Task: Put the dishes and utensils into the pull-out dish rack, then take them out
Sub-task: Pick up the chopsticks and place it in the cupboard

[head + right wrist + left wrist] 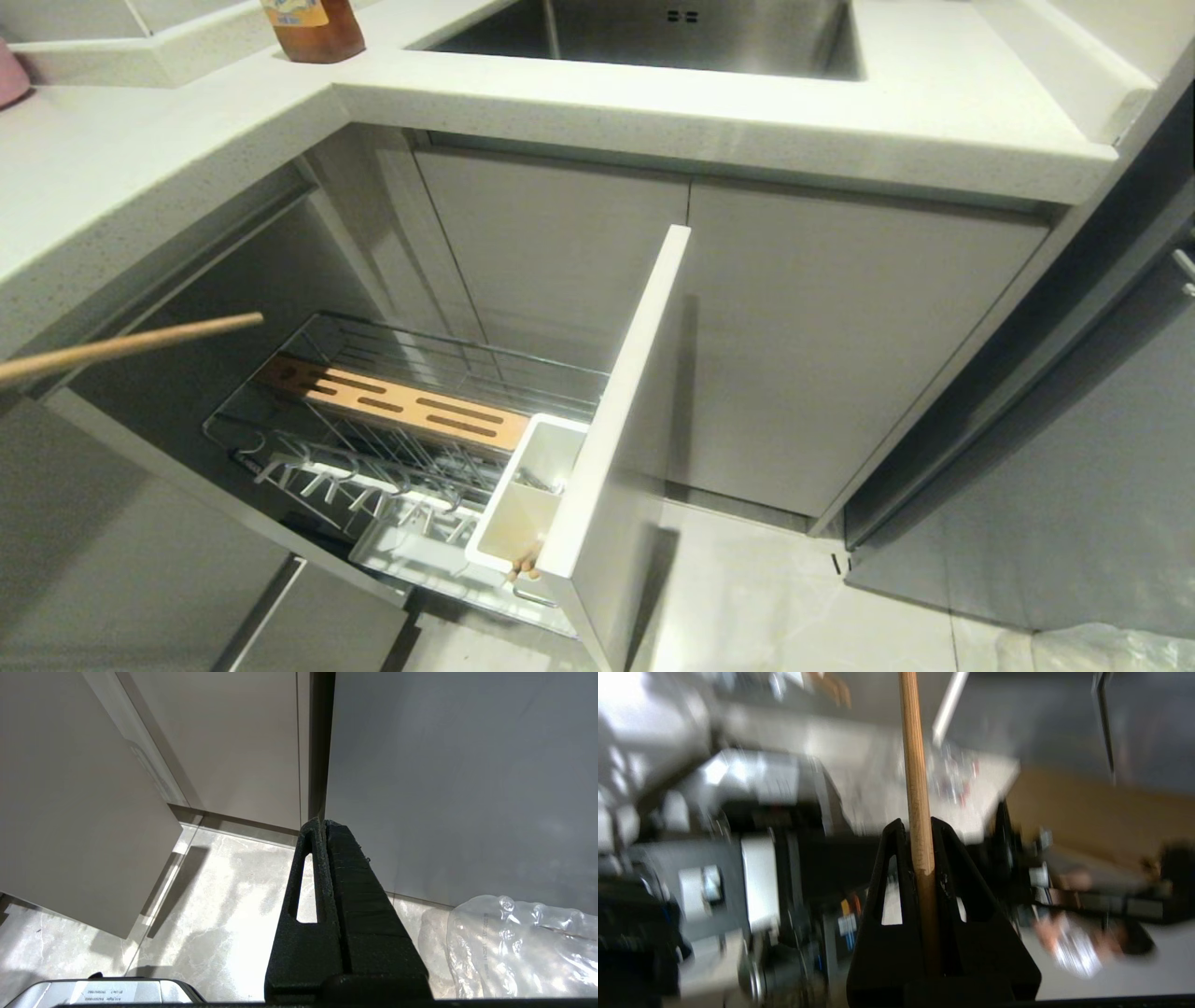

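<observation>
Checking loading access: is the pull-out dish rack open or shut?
Open. The pull-out dish rack is drawn out of the cabinet, its front panel standing forward.

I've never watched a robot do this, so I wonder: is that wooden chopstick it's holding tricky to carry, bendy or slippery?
Probably stiff: the chopstick runs dead straight out of the left gripper. Likely light, being thin wood. It may pivot or slip, since the fingers pinch it near one end and most of its length hangs free.

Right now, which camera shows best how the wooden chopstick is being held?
The left wrist view: there the left gripper is shut on the chopstick. The head view shows only its free end above the rack; the gripper is out of frame. The right wrist view shows none of it.
</observation>
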